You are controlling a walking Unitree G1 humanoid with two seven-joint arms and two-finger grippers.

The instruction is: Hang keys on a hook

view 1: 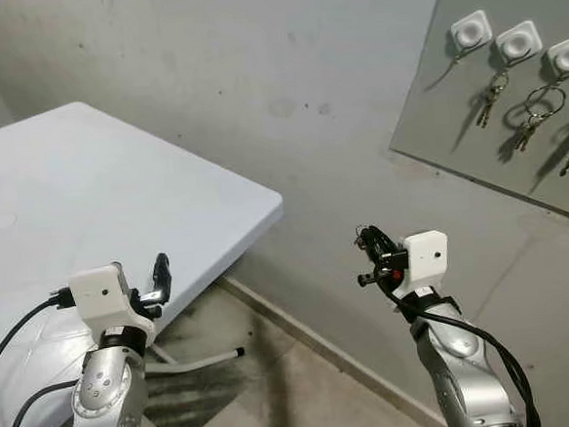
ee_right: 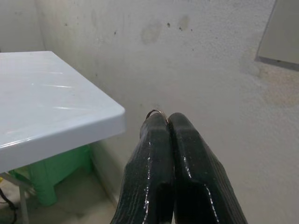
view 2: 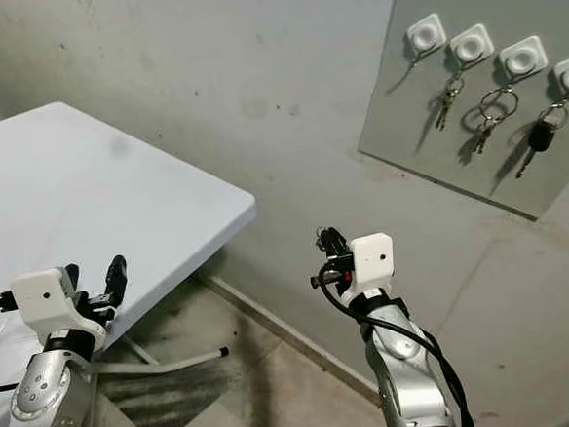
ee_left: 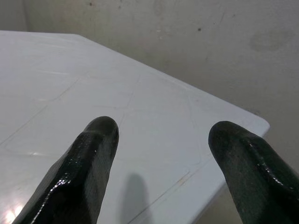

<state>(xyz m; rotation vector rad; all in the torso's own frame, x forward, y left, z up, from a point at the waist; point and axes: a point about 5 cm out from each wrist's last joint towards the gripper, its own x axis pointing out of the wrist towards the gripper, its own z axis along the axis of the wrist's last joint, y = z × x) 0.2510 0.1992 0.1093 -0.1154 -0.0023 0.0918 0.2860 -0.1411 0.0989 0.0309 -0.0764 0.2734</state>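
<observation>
My right gripper is raised in front of the wall, below and left of a grey board. Its fingers are shut on a thin metal key ring, which peeks out at the fingertips; the keys themselves are hidden. The board carries a row of white hooks. The leftmost hook is bare. Small keys, a ringed bunch and a black-headed key hang from the other hooks. My left gripper hovers open over the white table, holding nothing.
The table's corner juts toward the wall, left of my right arm. Under it are white tube legs and a green stool. A stained concrete wall stands ahead, above dark floor tiles.
</observation>
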